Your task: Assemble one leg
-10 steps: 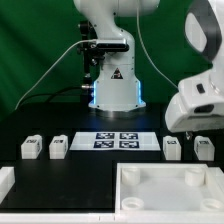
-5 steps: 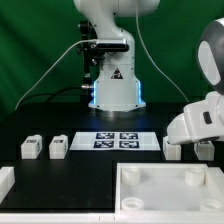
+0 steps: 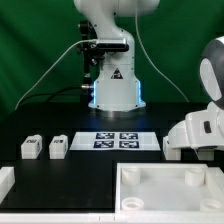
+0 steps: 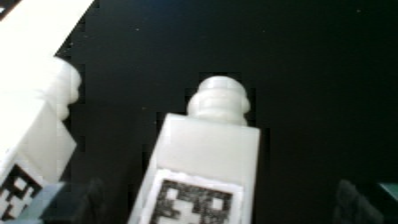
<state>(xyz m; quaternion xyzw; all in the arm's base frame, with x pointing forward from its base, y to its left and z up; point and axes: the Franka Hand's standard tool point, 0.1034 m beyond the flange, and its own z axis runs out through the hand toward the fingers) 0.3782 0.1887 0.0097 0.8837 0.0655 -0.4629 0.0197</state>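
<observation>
I am on the reach-and-grasp step for one leg (image 4: 201, 150). It lies on the black table (image 3: 100, 170) at the exterior view's right, directly under my claw (image 4: 222, 200), between the wide-spread fingers (image 4: 381, 198), not yet touched. A second leg (image 4: 36, 120) sits just beside it. Next, I judge: close on its flanks right here.

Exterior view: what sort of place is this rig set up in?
Probably a robotics lab bench: a green curtain behind the arm, a black table, and the marker board lying beside loose white legs.
</observation>
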